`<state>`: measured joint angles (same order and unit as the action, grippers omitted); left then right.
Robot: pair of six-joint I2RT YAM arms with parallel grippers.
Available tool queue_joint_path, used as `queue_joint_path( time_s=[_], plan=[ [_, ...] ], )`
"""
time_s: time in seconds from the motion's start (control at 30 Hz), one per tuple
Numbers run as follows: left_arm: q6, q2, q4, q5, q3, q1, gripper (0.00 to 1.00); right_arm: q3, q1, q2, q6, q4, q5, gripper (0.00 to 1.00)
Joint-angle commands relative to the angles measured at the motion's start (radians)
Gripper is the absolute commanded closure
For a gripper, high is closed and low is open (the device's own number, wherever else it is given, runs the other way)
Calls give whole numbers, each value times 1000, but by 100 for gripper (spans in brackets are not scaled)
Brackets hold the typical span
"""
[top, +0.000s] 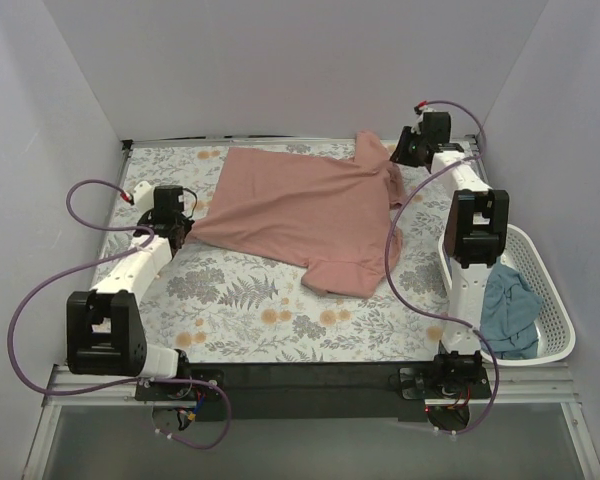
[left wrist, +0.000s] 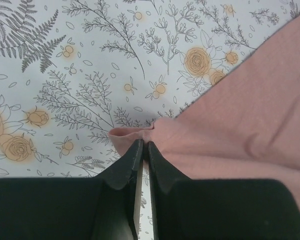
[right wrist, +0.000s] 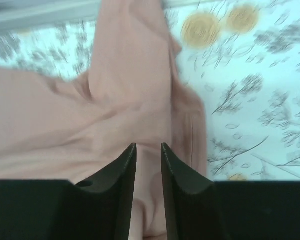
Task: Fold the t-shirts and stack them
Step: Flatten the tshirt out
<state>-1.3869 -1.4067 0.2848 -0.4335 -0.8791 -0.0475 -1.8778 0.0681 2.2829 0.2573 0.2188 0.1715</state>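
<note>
The dusty-pink t-shirt (top: 300,210) lies spread across the floral cloth, with one sleeve toward the near side. My left gripper (top: 180,232) is at its left corner. In the left wrist view that gripper (left wrist: 142,142) is shut on the rolled edge of the pink t-shirt (left wrist: 240,115). My right gripper (top: 405,152) is at the shirt's far right end. Seen from the right wrist, this gripper (right wrist: 147,145) has its jaws narrowly apart, with nothing in the gap. The teal-blue t-shirt (top: 508,308) lies crumpled in the basket.
The white slotted basket (top: 555,300) stands at the right edge, beside the right arm's base. The floral cloth (top: 260,310) covers the table. Grey walls close in the left, back and right sides. Purple cables loop from both arms.
</note>
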Motion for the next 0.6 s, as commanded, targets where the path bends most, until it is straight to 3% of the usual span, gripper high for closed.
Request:
queue_joint_path(
  time_s=[0.0, 0.07, 0.27, 0.47, 0.57],
  plan=[
    [23, 78, 10, -54, 35, 9, 91, -127, -10, -32, -41, 42, 48, 59],
    [19, 113, 11, -50, 83, 9, 88, -94, -2, -68, -49, 80, 74, 51],
    [-40, 216, 24, -63, 247, 24, 73, 329, 90, -370, -64, 90, 71, 49],
    [-3, 262, 39, -62, 235, 43, 54, 725, 335, -678, -69, 65, -49, 49],
    [-21, 253, 19, -24, 246, 46, 49, 834, 441, -790, -32, 33, -67, 49]
  ],
)
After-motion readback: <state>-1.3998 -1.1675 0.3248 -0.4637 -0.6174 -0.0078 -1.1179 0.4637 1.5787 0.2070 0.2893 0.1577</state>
